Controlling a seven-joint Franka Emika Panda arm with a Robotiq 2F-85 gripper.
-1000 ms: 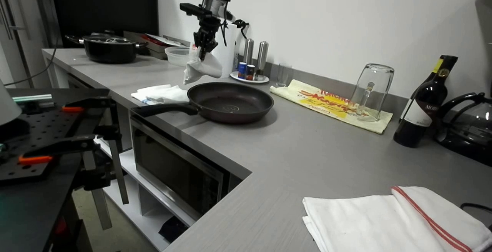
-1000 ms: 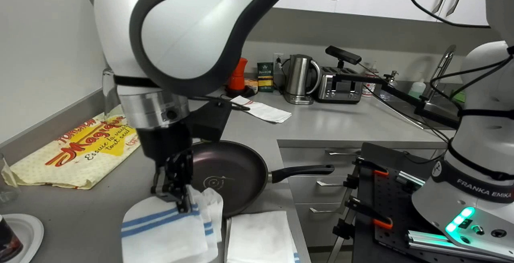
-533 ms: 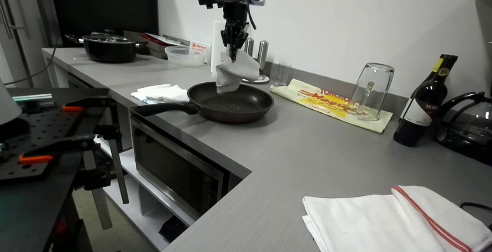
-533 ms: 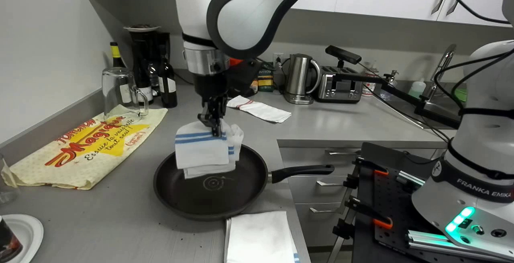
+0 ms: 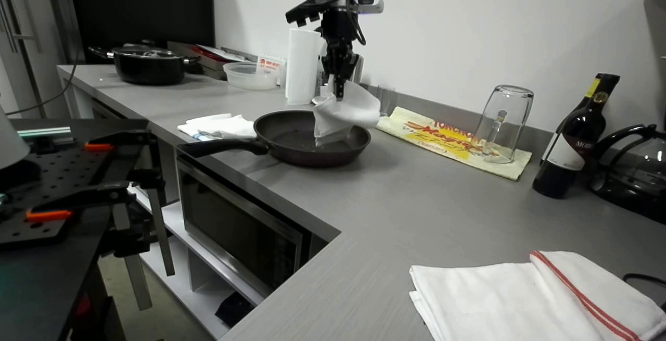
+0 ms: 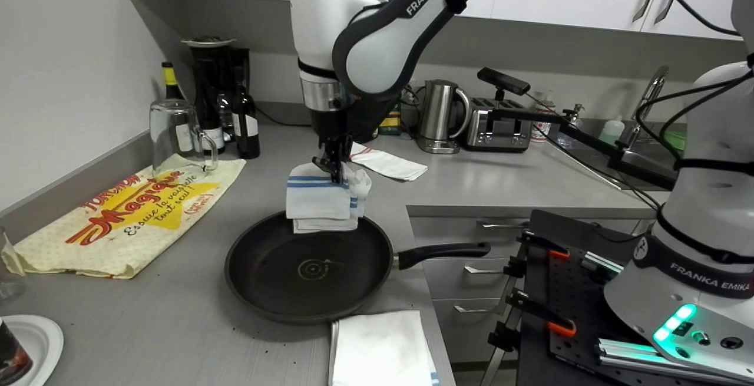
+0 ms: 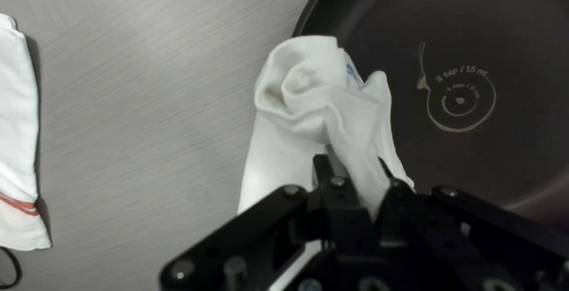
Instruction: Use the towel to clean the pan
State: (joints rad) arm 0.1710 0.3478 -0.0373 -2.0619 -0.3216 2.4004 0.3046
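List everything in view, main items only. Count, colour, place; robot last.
pan: 1, black, on grey counter
held towel: 1, blue-striped white, over pan's rim
folded towel: 1, blue-striped white, beside pan
red-striped towel: 1, white, on counter
printed cloth: 1, yellow, on counter
glass mug: 1, clear, on printed cloth
wine bottles: 2+, dark, near glass mug
pot: 1, black, on counter
kettle: 1, silver, beside toaster
toaster: 1, silver, beside kettle
microwave: 1, dark, below counter
clamps: 2, black and orange, on robot's table
arm: 1, white, above counter
gripper: 1, black, clamped on held towel
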